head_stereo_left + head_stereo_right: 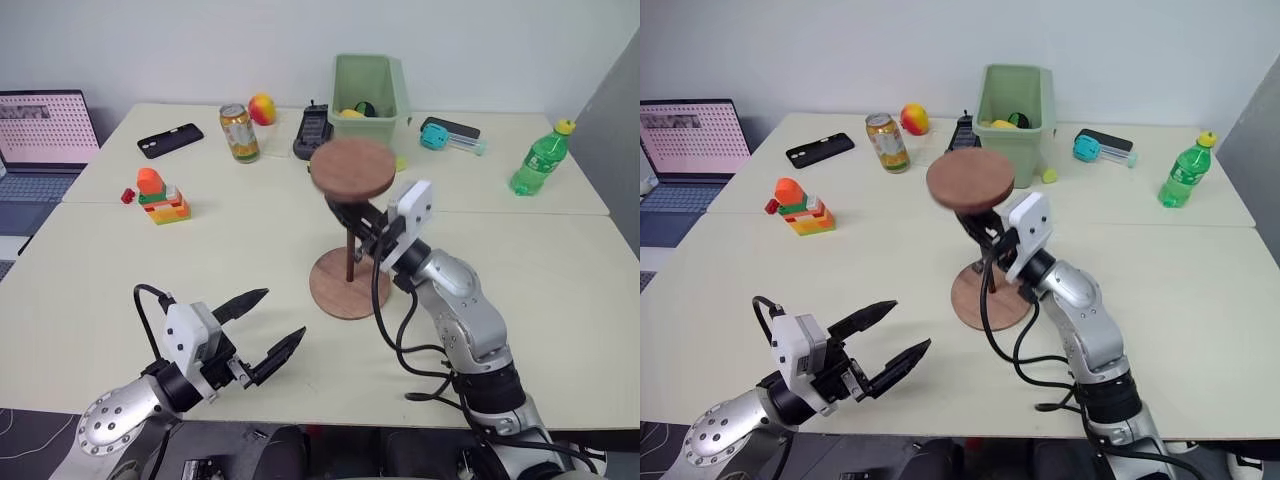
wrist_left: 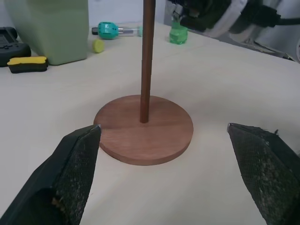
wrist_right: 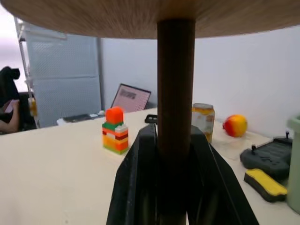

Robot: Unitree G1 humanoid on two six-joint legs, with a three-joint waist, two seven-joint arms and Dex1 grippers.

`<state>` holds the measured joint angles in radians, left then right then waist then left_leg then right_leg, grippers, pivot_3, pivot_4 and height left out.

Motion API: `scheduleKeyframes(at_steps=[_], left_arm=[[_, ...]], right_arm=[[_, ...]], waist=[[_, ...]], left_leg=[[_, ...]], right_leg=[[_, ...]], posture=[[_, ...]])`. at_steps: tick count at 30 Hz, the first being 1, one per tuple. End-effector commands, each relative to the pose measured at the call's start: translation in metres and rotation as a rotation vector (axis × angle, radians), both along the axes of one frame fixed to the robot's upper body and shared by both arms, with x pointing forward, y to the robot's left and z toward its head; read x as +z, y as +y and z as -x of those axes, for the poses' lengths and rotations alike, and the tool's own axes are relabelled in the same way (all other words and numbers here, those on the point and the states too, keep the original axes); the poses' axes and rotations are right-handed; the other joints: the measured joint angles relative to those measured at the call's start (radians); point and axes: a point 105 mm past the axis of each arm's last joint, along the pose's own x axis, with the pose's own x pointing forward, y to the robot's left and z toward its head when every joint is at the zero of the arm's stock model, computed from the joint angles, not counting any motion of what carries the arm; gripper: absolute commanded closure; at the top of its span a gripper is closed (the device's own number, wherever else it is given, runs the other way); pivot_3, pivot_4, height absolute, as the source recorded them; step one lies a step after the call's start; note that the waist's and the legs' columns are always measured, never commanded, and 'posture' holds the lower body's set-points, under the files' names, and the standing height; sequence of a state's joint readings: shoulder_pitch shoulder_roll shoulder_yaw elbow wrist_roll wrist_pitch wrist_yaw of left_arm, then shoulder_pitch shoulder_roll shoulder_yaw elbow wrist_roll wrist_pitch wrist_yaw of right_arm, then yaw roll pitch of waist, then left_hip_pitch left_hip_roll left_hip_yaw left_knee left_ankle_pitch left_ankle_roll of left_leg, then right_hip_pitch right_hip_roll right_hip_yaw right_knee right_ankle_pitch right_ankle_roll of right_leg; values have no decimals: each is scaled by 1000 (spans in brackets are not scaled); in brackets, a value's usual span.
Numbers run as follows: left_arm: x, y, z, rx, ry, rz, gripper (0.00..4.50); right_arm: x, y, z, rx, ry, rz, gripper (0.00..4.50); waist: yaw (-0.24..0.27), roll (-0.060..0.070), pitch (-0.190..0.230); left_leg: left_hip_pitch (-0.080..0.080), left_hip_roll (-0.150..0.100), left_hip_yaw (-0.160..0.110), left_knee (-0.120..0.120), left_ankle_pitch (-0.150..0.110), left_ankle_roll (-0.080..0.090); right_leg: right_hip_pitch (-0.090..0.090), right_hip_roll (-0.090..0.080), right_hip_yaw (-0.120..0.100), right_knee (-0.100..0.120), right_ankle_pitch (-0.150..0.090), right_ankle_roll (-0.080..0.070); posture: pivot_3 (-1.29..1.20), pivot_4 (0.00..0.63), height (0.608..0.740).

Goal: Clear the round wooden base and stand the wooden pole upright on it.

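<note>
The round wooden base (image 1: 332,293) lies flat on the table's middle, with nothing else lying on it. The wooden pole (image 1: 350,255) stands upright with its lower end at the base's centre (image 2: 143,119) and its smaller disc (image 1: 352,168) on top. My right gripper (image 1: 352,222) is shut on the pole just under that disc, and in the right wrist view its black fingers (image 3: 136,187) clamp the rod (image 3: 176,84). My left gripper (image 1: 283,312) hovers open near the table's front edge, left of the base. Its fingers (image 2: 75,178) frame the base in the left wrist view.
A green bin (image 1: 370,95), a can (image 1: 239,132), a round fruit (image 1: 262,108), a black phone (image 1: 170,140) and a black handset (image 1: 312,130) stand at the back. Toy blocks (image 1: 160,200) sit left, a green bottle (image 1: 540,160) far right, a laptop (image 1: 40,135) far left.
</note>
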<state>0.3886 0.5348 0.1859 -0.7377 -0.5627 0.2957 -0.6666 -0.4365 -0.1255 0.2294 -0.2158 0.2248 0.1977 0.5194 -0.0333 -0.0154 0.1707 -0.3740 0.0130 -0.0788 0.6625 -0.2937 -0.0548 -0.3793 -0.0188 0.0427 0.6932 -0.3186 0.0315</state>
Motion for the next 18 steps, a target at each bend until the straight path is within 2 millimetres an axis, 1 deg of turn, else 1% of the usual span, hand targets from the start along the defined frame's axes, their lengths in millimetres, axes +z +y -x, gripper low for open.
scheduleKeyframes(at_steps=[1,2,3,7,10,12,14,16,18], left_arm=[[8,-3,3,-13,-46,-9,0],[8,-4,3,-13,-46,-9,0],[8,-4,3,-14,-48,-9,0],[11,-5,1,-15,-56,-9,0],[12,-5,-1,-15,-61,-9,0],[12,-5,-3,-16,-64,-10,0],[12,-5,-4,-16,-67,-11,0],[13,-4,-8,-15,-72,-12,0],[14,-3,-13,-15,-79,-11,0]], right_arm=[[-49,-4,-13,-58,236,33,4223],[-51,-5,-15,-70,261,19,4223],[-52,-5,-16,-77,272,14,4223],[-60,-9,-21,-100,308,20,4223],[-60,-10,-21,-99,308,24,4223],[-55,-9,-18,-71,301,8,3506],[-50,-8,-16,-52,287,6,3145],[-42,-8,-14,-30,265,18,2582],[-33,-11,-11,-7,251,25,2139]], waist=[[1,0,-1],[1,0,-4],[1,0,-6],[1,-1,-14],[1,-1,-15],[1,-1,-16],[4,-2,-13],[3,5,-6],[2,7,-5]], left_leg=[[6,0,-1,-2,0,0],[10,0,-1,-3,0,0],[11,0,-1,-3,0,0],[11,0,-1,-3,0,0],[11,0,-1,-4,0,0],[11,0,-2,-4,0,0],[10,0,-2,-4,0,0],[6,-1,-1,-3,0,0],[3,-2,1,-3,0,0]], right_leg=[[7,0,0,-3,0,0],[12,0,0,-6,0,-1],[13,0,0,-6,-1,-2],[13,1,0,-6,-1,-2],[13,1,0,-6,-1,-2],[13,1,0,-6,-1,-2],[13,1,-1,-7,-1,-2],[8,0,0,-7,-1,-2],[5,0,1,-6,-1,-2]], posture=[[0,150,740],[0,150,740],[0,150,740],[0,150,740],[0,150,740],[0,150,740],[0,150,740],[0,150,740],[0,150,740]])
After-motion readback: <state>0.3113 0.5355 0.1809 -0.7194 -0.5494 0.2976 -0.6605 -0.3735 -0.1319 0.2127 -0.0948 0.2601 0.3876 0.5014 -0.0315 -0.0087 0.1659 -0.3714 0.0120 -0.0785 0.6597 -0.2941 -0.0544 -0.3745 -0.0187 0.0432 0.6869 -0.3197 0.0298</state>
